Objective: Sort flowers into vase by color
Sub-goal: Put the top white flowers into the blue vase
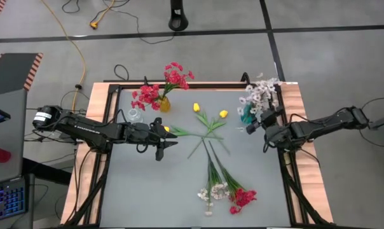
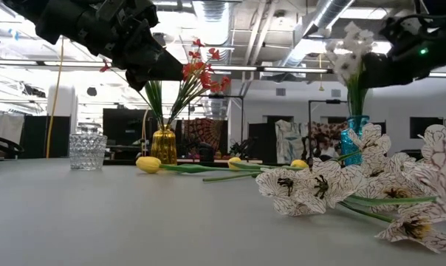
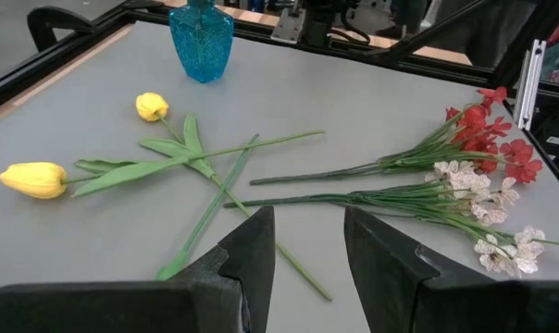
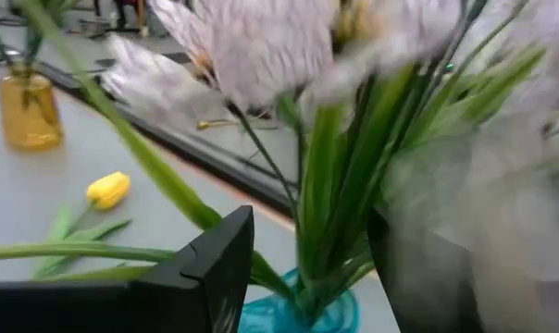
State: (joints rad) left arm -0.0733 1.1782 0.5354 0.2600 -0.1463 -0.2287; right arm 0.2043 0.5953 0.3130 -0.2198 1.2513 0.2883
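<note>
Red flowers [image 1: 163, 86] stand in a yellow vase [image 1: 164, 104] at the far left, beside a clear glass vase [image 1: 135, 116]. White flowers [image 1: 262, 92] stand in a blue vase [image 1: 245, 118] at the far right. Three yellow tulips [image 3: 34, 178] lie mid-table. One white spray [image 1: 214, 189] and one red spray [image 1: 243, 197] lie nearer the front. My left gripper [image 3: 307, 245] hovers open above the table, left of the tulips. My right gripper [image 4: 312, 222] is open beside the blue vase, with the white flowers' stems [image 4: 330, 203] between its fingers. My right gripper comes about level from the table's right side at the white flowers' stems just above the blue vase's mouth [image 4: 298, 310]. The stems stand upright in the vase between the two fingers. Whether a finger touches them I cannot tell.
A raised black frame [image 1: 284, 127] runs along the table's sides, close behind the blue vase. The grey tabletop lies bare at the near left and near right.
</note>
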